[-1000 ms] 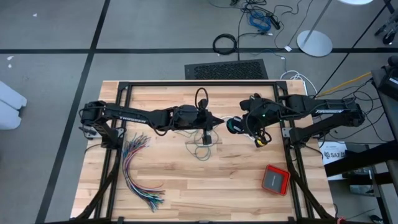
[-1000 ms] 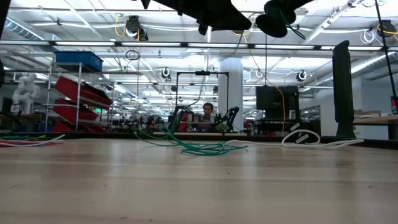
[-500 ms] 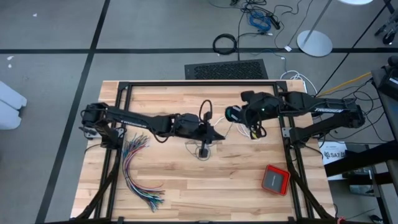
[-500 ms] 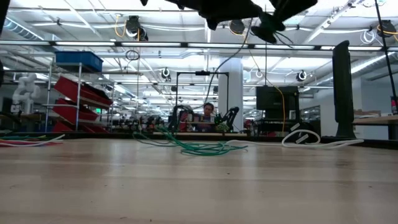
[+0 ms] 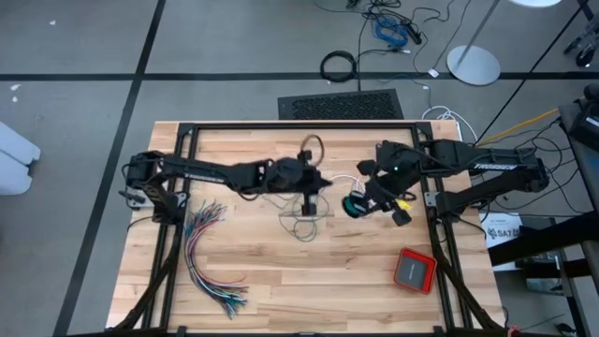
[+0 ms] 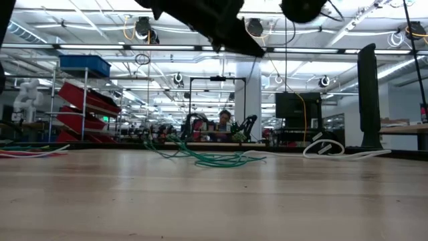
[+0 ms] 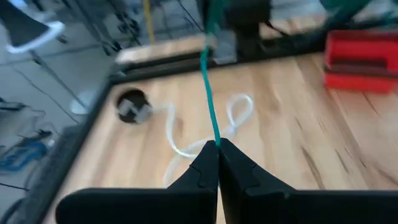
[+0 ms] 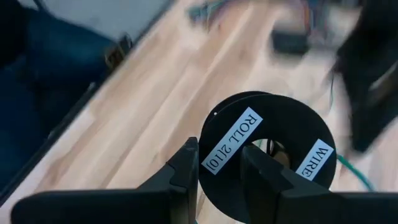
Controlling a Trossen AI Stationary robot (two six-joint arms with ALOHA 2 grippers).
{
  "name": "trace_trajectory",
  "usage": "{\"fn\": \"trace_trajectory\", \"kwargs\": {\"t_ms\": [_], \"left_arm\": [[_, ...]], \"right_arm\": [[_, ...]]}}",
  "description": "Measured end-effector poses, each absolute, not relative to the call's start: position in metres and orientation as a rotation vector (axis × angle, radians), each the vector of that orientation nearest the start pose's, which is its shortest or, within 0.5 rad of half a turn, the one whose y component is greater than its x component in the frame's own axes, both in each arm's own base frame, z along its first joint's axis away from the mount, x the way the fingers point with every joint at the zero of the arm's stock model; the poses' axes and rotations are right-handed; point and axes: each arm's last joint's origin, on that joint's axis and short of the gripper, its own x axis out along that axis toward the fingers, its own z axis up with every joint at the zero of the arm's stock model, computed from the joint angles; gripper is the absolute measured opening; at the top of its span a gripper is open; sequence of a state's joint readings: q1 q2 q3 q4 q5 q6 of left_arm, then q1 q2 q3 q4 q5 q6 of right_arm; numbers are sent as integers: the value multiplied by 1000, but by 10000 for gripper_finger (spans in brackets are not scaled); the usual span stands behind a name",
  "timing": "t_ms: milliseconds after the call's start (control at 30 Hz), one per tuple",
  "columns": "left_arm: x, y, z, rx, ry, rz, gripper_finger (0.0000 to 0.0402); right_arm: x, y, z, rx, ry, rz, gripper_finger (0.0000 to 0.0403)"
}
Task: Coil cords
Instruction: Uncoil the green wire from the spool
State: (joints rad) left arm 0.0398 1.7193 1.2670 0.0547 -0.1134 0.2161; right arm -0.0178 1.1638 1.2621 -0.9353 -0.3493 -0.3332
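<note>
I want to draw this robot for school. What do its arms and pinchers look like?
Draw two long, thin, dark arms made of jointed pieces, each with small white lettering along it. The left gripper has two flat black fingers that narrow to a point like a beak. The right gripper has the same kind of dark, wedge-shaped fingers. A little green light glows on the right arm, and thin wires hang near its wrist.

We find the left claw (image 5: 323, 183) and right claw (image 5: 363, 199) near each other over mid-table (image 5: 281, 271), a taut cord (image 7: 207, 81) running from the left claw toward a wire spool (image 8: 267, 165) in the right. A wire bundle (image 5: 206, 257) lies at the table's left, a box (image 5: 414, 270) toward its front right.
</note>
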Motion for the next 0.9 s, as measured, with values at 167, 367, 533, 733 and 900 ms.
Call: {"fn": "trace_trajectory", "kwargs": {"t_ms": [167,367,533,733,900], "left_arm": [[381,21,308,231,304,133,1],[371,-4,327,208,225,-92,1],[378,-31,306,209,306,-212,1],[388,-38,273,222,459,-188,1],[393,-11,244,262,635,105,2]], "right_arm": [[207,-3,350,-209,961,199,78],[209,-14,354,-335,932,4,78],[219,-16,366,-432,779,-14,78],[226,-10,374,-441,635,125,78],[226,0,375,-361,558,368,78]]}}
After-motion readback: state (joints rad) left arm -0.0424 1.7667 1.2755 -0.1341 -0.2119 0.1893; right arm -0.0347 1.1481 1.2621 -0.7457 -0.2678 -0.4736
